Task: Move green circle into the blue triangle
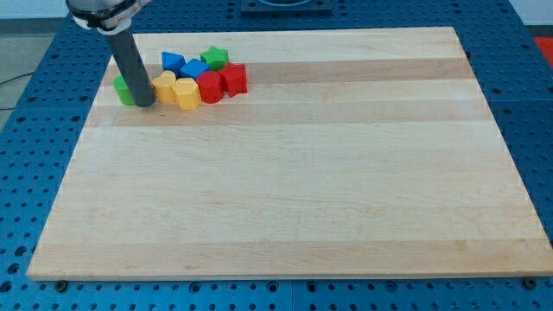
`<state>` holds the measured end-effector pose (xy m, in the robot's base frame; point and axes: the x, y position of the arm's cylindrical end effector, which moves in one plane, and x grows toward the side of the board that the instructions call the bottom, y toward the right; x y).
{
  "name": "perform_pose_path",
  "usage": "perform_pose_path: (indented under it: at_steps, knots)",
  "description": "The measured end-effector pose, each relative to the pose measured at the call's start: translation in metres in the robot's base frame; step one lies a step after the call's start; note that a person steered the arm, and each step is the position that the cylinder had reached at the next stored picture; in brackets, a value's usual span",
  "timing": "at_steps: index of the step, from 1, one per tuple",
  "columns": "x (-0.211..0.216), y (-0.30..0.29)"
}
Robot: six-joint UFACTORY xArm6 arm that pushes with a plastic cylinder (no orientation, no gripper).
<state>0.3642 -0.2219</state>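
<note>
I have my tip [145,104] down on the wooden board [285,190] near its top left corner, and the rod carries nothing; it simply stands against the blocks. The green circle [125,90] sits just to the view's left of the rod, partly hidden behind it, touching or nearly so; being round, it shows no long axis or heading I can make out. On the rod's right lies a tight cluster: a yellow block [166,86], a second yellow block [186,93], a red round block [210,87] and a red block [233,79]. Behind these, nearer the top edge, are the blue triangle [173,62], a blue block [194,70] and a green star [215,58]. The blue triangle lies up and right of the green circle, apart from it
</note>
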Motion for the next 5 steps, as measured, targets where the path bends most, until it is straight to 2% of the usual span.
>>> perform_pose_path:
  at_steps: [1,2,4,5]
  knots:
    - [0.047,-0.027]
    - [-0.013,-0.037]
    - [-0.037,-0.063]
    - [-0.072,-0.028]
